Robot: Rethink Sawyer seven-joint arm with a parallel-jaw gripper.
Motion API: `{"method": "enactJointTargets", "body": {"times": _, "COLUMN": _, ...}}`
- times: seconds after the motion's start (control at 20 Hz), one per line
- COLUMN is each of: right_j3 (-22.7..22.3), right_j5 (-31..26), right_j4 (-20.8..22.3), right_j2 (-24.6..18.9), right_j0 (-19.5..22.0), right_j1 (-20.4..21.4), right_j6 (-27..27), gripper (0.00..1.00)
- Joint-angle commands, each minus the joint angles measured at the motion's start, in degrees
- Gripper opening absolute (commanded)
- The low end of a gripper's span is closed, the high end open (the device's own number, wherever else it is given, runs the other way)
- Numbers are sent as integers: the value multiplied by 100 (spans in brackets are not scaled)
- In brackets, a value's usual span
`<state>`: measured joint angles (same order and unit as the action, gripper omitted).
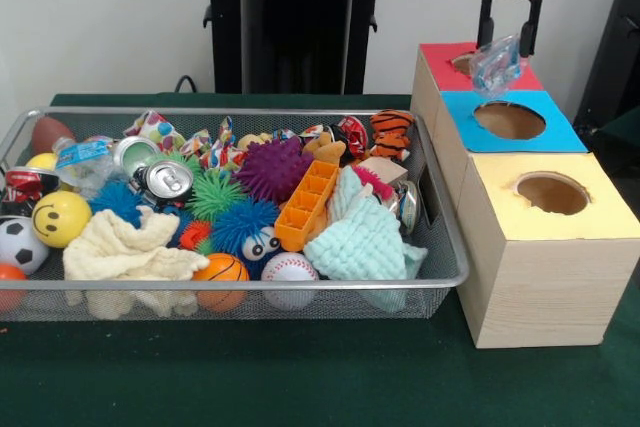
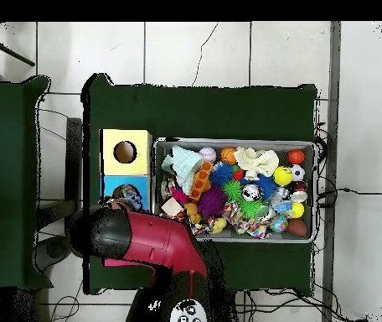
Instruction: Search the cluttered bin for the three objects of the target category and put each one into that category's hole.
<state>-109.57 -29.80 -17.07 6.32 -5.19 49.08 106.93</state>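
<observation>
Tool gripping bottle over hole

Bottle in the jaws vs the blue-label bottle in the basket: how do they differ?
The held bottle hangs in the gripper above the blue-topped box; the blue-label bottle lies on its side among toys at the far end of the basket. The held one looks crumpled, with no label I can see; the other shows its blue label. Both are small, clear plastic.

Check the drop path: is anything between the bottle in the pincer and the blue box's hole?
Nothing visible is. The pincer holds the bottle directly above the hole in the blue-topped box, with no other object between them.
</observation>
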Motion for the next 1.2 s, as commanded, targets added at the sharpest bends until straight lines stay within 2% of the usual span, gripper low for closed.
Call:
{"method": "enactJointTargets", "body": {"times": 0.05, "right_j3": -73, "right_j5": 232, "right_j4": -267, "right_j2": -63, "right_j0": 98, "right_j1": -495, "right_j6": 1432, "gripper": 0}}
{"method": "enactJointTargets", "body": {"times": 0.75, "right_j3": -3, "right_j5": 1022, "right_j4": -315, "right_j2": -366, "right_j0": 362, "right_j1": -994, "right_j6": 1195, "gripper": 0}}
{"method": "enactJointTargets", "body": {"times": 1.2, "right_j3": 168, "right_j5": 904, "right_j4": -519, "right_j2": -289, "right_j0": 145, "right_j1": -1048, "right_j6": 1394, "gripper": 0}}
